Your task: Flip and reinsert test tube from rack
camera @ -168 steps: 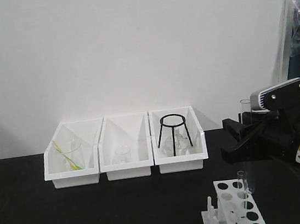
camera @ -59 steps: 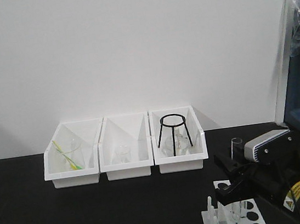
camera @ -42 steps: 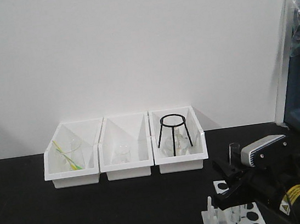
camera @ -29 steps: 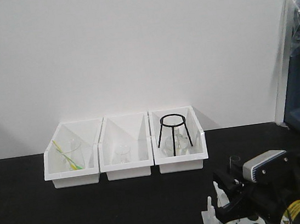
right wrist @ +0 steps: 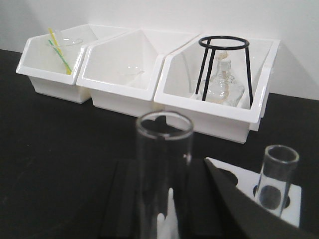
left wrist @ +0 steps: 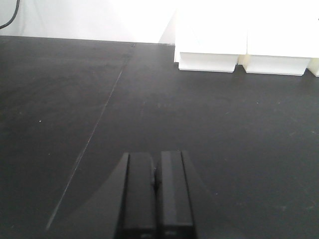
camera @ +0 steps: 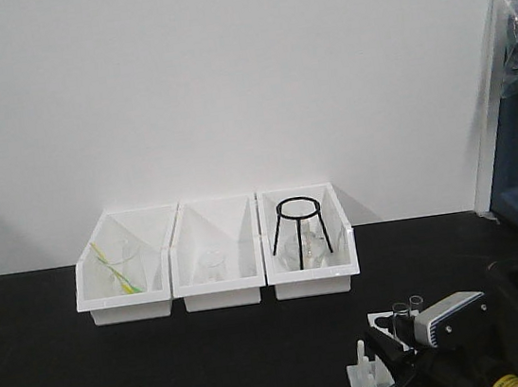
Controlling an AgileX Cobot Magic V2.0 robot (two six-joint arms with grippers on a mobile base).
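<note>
The right gripper (camera: 402,358) is held low over the rack (camera: 378,371), and a test tube (right wrist: 163,174) is clamped upright between its jaws, open end up. In the right wrist view a second tube (right wrist: 275,175) is seen seated in a hole of the rack just beside it. The left gripper (left wrist: 156,191) is clenched on nothing, above bare black table (left wrist: 75,99), well apart from the work.

Risks, as judged:
- The held tube may be caught on a hole rim if misaligned, and the rack tipped or shifted.
- The neighbouring tube may be knocked by the jaws on release.

Compared with the frame 2.9 s earlier, the right arm is found much lower; the tube, then raised well above the rack, is now brought down to it.
</note>
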